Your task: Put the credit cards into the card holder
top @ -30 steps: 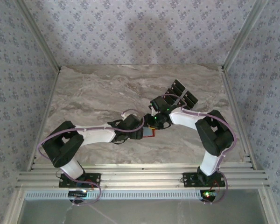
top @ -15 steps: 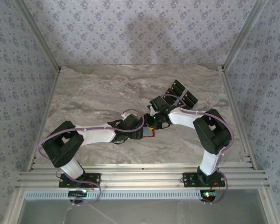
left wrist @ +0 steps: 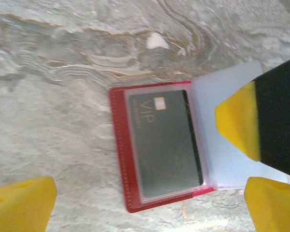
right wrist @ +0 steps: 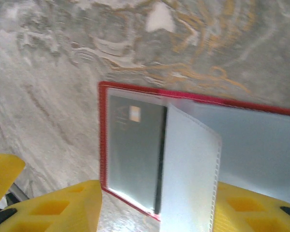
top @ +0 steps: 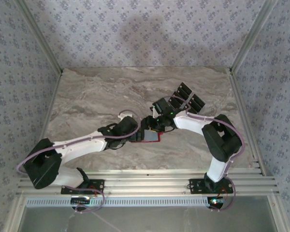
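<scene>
Side by side, left claw (left wrist: 147, 205) and right claw (right wrist: 157, 205) gape.

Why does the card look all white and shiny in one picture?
Right wrist view: glare washes the card pale and hides its letters. Left wrist view: less glare, so VIP reads; the yellow fingers are blurry up close.

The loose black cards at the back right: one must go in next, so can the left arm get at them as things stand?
Probably not directly: the right gripper and its wrist stand between the open left gripper and the credit cards, above the card holder. The right arm lies closer.
</scene>
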You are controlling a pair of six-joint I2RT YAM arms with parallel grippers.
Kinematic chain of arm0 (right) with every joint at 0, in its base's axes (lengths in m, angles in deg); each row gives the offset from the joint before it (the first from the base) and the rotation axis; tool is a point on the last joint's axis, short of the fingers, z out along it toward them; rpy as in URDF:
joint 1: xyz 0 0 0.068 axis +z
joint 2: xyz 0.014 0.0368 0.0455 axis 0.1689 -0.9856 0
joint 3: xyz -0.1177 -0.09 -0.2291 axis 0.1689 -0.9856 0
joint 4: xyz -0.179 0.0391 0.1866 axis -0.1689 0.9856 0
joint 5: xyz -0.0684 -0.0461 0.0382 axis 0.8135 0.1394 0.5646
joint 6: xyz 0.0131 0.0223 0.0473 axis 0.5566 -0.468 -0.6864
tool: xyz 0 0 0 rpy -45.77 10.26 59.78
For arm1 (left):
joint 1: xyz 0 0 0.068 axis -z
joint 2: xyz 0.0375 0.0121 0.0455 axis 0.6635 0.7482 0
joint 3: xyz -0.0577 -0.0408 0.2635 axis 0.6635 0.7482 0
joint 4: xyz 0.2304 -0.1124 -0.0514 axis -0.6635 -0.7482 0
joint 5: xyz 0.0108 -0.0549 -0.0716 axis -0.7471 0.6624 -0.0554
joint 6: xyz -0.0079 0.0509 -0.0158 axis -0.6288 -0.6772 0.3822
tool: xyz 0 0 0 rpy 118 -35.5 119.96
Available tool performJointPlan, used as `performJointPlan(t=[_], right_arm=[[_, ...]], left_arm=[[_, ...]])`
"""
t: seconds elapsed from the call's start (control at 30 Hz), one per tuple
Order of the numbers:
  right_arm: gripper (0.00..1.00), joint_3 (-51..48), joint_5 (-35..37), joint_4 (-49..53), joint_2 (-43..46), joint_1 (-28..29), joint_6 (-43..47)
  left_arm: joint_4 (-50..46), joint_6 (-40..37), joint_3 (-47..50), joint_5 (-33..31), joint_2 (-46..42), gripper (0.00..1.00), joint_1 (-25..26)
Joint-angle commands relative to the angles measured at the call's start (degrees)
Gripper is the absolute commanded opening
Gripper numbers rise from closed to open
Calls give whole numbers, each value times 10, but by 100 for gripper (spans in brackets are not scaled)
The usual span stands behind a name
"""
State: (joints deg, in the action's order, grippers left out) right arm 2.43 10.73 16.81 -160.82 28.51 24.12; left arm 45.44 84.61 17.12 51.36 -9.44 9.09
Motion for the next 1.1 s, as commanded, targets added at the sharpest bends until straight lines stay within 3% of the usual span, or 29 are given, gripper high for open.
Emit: performJointPlan(t=[0.0,0.67,0.9,1.07], right_arm=[[55,31,7,37,4,24,-6],[55,201,94,84,-160,124,-43],[55,240,104,130,-128,137,-17],[55,234,93,168,-68,114,13]], left_arm=[[-55,32,1,-49,-25,100,-22],[-79,23,69,3,-149,99,-92],[-82,16,79,18,-161,100,-107],[-85,22,69,14,-163,100,-109]])
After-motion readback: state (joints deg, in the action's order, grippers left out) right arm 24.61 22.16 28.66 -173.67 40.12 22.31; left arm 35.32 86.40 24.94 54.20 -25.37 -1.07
